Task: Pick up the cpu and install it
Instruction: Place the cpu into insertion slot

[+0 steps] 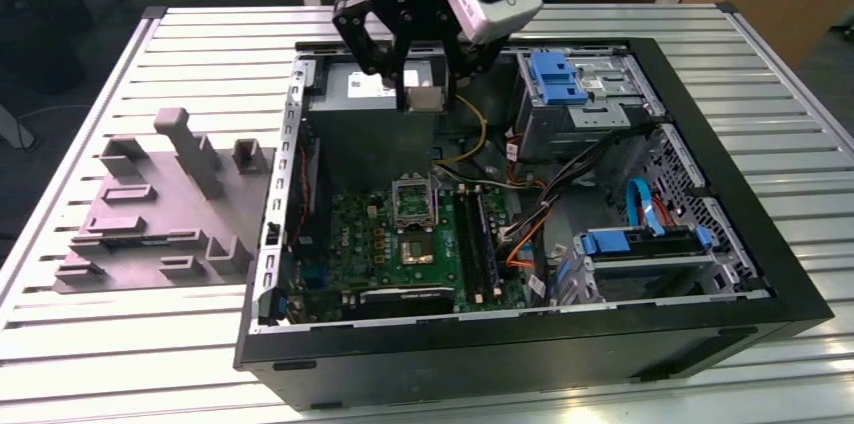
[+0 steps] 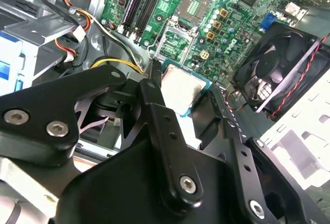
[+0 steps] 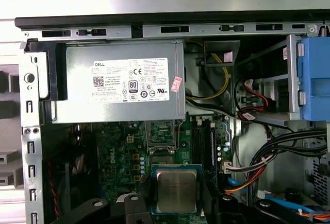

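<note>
Hand [image 1: 424,94] pinches the cpu [image 1: 424,101] by opposite edges between its two black fingers [image 3: 209,198], holding it in the air over the open computer case [image 1: 747,274] that lies on the slatted desk [image 1: 200,34]. In the first wrist view the chip's silver top faces the camera, with the green motherboard [image 3: 124,157] and its socket [image 3: 161,137] beneath, near the grey power supply [image 3: 118,82].
</note>
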